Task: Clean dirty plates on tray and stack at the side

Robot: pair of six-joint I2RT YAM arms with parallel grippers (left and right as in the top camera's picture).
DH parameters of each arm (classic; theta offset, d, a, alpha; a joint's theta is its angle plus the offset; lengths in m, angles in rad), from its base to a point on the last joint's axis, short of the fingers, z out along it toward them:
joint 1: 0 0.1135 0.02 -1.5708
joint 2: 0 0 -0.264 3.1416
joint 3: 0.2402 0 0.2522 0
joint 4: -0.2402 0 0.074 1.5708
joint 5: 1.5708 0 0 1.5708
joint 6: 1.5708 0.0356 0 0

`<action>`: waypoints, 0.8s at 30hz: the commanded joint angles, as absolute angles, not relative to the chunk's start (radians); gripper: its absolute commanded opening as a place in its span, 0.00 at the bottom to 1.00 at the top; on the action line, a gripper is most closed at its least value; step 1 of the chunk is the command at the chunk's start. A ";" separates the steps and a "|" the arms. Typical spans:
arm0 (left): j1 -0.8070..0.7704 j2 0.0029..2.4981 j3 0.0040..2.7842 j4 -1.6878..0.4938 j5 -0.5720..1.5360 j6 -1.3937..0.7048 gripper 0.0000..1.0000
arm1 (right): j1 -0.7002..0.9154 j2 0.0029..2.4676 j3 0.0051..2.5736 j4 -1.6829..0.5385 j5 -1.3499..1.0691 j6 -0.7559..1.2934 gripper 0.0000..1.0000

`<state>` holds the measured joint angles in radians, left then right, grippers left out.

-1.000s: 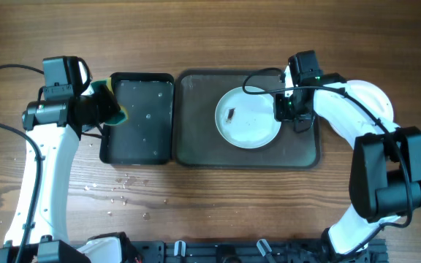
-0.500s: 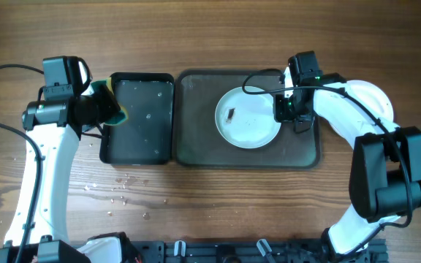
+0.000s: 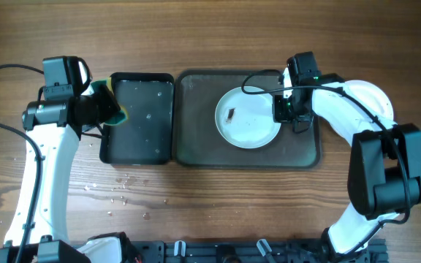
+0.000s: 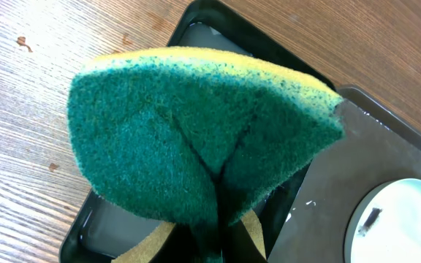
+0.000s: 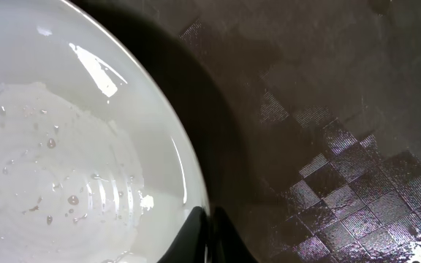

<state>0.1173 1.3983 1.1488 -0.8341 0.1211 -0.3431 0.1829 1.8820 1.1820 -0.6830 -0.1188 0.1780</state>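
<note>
One white dirty plate (image 3: 247, 117) with a dark smudge (image 3: 229, 114) lies on the large dark tray (image 3: 196, 146). My right gripper (image 3: 285, 109) is shut on the plate's right rim; in the right wrist view the fingers (image 5: 210, 234) pinch the rim of the wet plate (image 5: 64, 146) above the tray (image 5: 327, 109). My left gripper (image 3: 101, 109) is shut on a green and yellow sponge (image 3: 114, 106) at the left edge of the small black tray (image 3: 141, 117). In the left wrist view the sponge (image 4: 196, 139) fills the frame, and the plate (image 4: 400, 219) shows at lower right. Another white plate is in view at the right, beside the right arm.
Water drops (image 3: 119, 186) lie on the wooden table in front of the small black tray. The right arm's white body (image 3: 364, 102) sits right of the large tray. Cables run along the left arm (image 3: 42, 168).
</note>
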 commanded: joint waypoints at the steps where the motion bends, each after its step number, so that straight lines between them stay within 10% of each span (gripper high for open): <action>1: 0.120 1.388 1.142 -0.819 0.130 -0.337 0.04 | 0.186 1.901 1.169 -0.676 -0.140 0.184 0.04; 24: -0.085 1.737 1.204 -0.789 0.070 -0.186 0.04 | 0.186 1.901 1.169 -0.645 -0.316 0.160 0.04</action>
<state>-0.0860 1.6920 1.1770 -0.7925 0.0906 -0.2165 0.1822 1.8824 1.1793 -0.6487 -0.2916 0.1738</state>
